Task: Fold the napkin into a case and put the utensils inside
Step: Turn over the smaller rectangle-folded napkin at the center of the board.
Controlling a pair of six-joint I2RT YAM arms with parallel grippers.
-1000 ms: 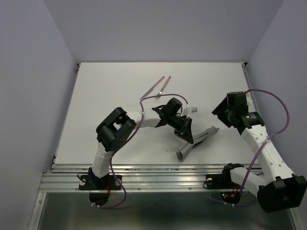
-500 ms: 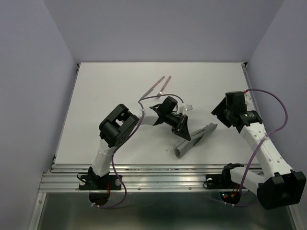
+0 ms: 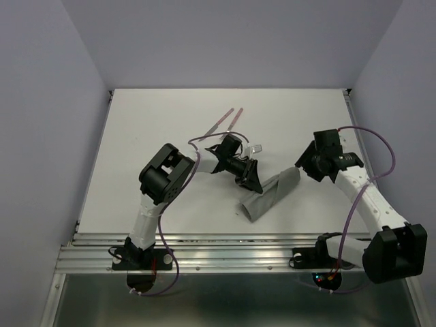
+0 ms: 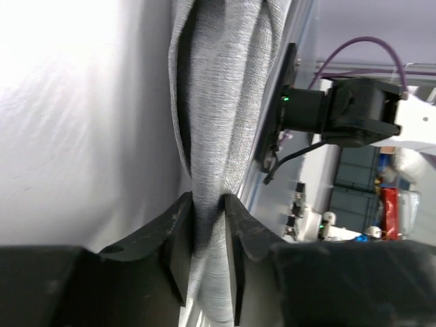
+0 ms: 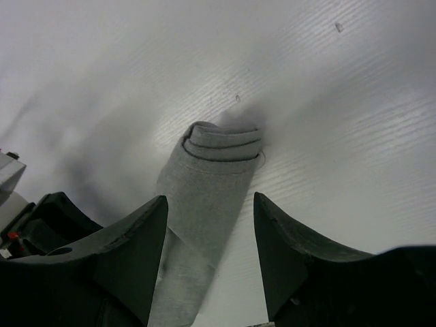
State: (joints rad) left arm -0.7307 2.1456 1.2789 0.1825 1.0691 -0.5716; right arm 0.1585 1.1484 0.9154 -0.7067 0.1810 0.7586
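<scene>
The grey napkin (image 3: 272, 194) lies as a long narrow folded strip, running from near the table's front up toward the right. My left gripper (image 3: 251, 180) is slightly open at the strip's left edge; in the left wrist view the fingers (image 4: 178, 228) are on either side of the cloth (image 4: 218, 102). My right gripper (image 3: 304, 165) is open just above the strip's far right end; in the right wrist view the layered end of the napkin (image 5: 211, 174) lies between the open jaws, untouched. The knife and fork (image 3: 225, 121) with pinkish handles lie side by side farther back, apart from both grippers.
The white table (image 3: 150, 170) is bounded by lilac walls on the left, right and back. A metal rail (image 3: 225, 244) runs along the near edge, with both arm bases on it.
My left gripper has drawn back and left with the napkin in it, and the strip now lies straighter and flatter. My right gripper has moved down toward the strip's far end.
</scene>
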